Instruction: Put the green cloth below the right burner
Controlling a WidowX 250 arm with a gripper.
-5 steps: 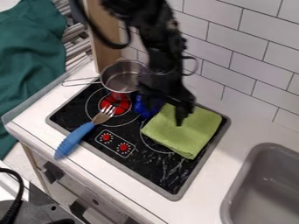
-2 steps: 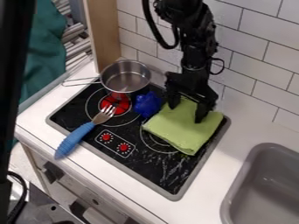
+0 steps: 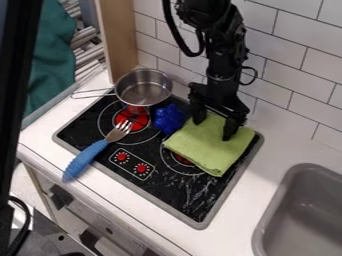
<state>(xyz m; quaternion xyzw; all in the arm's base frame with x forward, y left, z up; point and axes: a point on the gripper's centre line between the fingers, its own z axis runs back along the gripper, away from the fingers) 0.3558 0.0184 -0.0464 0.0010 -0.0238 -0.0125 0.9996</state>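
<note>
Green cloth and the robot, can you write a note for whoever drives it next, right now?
End effector: open, fingers apart, down at the back part of the green cloth; can't tell if it pinches any.
Cloth: folded on the stovetop, partly covering the right burner.
Done: end effector is at the cloth.
Left: grip it, put it below the burner, let go. Maybe mind the blue thing close beside it.
</note>
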